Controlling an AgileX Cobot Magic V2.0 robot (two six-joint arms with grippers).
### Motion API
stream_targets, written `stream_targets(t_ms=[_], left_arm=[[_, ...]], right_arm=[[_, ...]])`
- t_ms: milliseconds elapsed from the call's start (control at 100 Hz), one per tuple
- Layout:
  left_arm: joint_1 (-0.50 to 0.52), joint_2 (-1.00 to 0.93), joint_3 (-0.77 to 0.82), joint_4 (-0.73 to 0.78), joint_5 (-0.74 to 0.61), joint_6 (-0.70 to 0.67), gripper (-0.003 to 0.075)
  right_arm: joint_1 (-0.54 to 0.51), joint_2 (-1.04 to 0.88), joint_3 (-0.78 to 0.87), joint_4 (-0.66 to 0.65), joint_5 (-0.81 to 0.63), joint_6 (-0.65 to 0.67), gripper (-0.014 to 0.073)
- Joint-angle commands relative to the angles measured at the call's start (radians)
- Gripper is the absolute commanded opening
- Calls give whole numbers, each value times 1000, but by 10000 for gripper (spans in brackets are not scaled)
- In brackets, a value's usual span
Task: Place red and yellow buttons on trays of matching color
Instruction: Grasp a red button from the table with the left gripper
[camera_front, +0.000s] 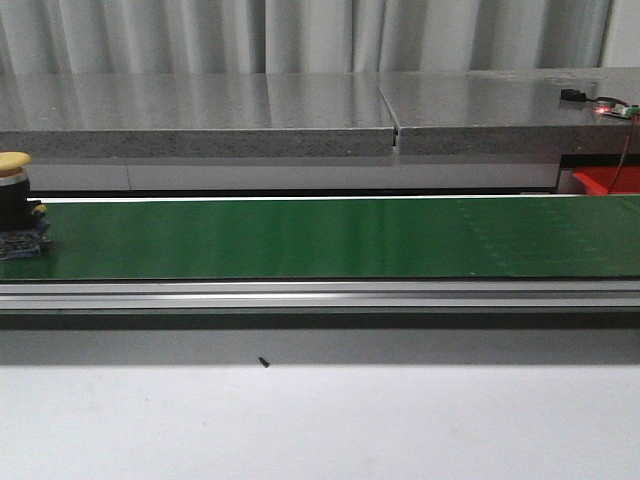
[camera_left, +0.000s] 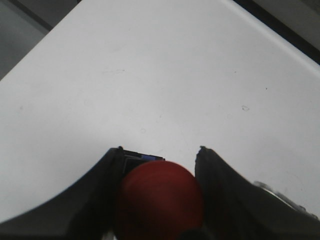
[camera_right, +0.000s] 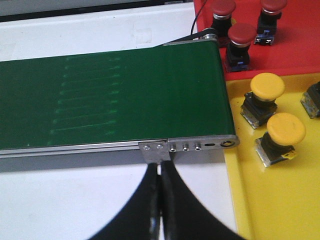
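In the left wrist view my left gripper (camera_left: 160, 150) is shut on a red button (camera_left: 160, 200), whose round cap fills the space between the black fingers above a white surface. A yellow button (camera_front: 14, 200) stands on the green conveyor belt (camera_front: 330, 235) at its far left end in the front view. My right gripper (camera_right: 160, 167) is shut and empty, hovering by the belt's end bracket. Beside it lies the yellow tray (camera_right: 250, 200) with yellow buttons (camera_right: 285, 131), and beyond that the red tray (camera_right: 290, 55) with red buttons (camera_right: 242, 35).
The belt's metal rail (camera_front: 320, 293) runs across the front view, with a white table (camera_front: 320, 425) before it and a grey stone counter (camera_front: 300, 110) behind. A corner of the red tray (camera_front: 605, 180) shows at the right. A small dark speck (camera_front: 263, 362) lies by the rail.
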Motion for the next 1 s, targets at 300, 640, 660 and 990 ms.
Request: stream_targets(t_ms=[300, 640, 660, 990], left_arm=[[-1, -270, 124, -63, -19, 34, 167], [-69, -303, 197, -137, 20, 108, 167], [-77, -303, 203, -137, 16, 111, 167], [-163, -293, 285, -139, -95, 111, 167]], right_arm=[[1, 0, -27, 5, -56, -10, -67], [1, 0, -27, 5, -56, -10, -67], [1, 0, -27, 5, -56, -10, -67], [1, 0, -27, 5, -56, -10, -67]])
